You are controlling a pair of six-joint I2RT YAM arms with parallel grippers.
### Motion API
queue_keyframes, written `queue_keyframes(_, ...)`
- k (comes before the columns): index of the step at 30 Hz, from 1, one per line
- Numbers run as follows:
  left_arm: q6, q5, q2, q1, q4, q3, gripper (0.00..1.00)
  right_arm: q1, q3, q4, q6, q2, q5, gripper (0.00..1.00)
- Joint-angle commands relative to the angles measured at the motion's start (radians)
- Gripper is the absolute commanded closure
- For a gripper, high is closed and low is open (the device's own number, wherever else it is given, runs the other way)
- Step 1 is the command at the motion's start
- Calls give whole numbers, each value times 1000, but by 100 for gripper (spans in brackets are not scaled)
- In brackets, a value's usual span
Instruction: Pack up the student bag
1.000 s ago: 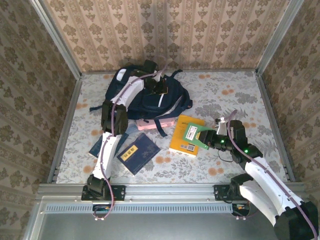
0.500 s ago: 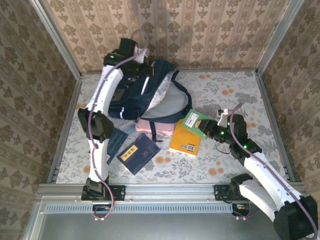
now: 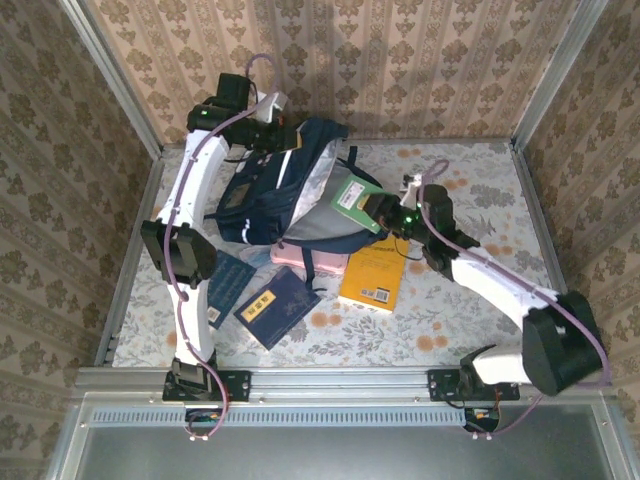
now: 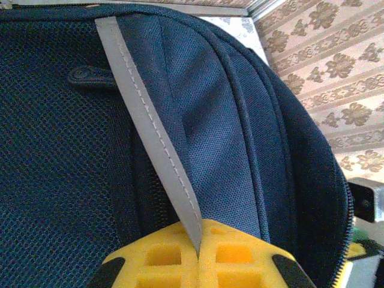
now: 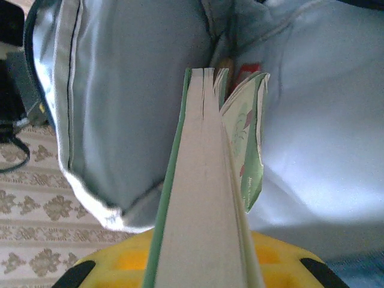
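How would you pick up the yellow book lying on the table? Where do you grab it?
Probably by its near short edge, coming in from the arms' side. The yellow book lies flat on the table, so fingers would have to pinch a thin edge. Its far end is crowded by the student bag, while the near edge has bare table around it.

A yellow book (image 3: 372, 277) lies flat on the flowery tablecloth (image 3: 480, 200). A dark blue book (image 3: 277, 305) with a gold label lies near it. Another blue book (image 3: 228, 283) sits just beside that one. A pink thing (image 3: 312, 258) is close by. A green book (image 3: 352, 200) is tilted.
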Motion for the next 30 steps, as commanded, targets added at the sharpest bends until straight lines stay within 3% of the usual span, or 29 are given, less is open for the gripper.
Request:
queue_keyframes(1, -44, 133, -48, 9, 133, 17, 100, 19, 97, 141, 74, 147, 14, 100)
queue_keyframes(12, -113, 195, -66, 18, 211, -31, 100, 98, 439, 320, 218, 585, 32, 100)
queue_keyframes(30, -209, 254, -70, 41, 315, -57, 100, 161, 820, 26, 147, 900, 101, 97)
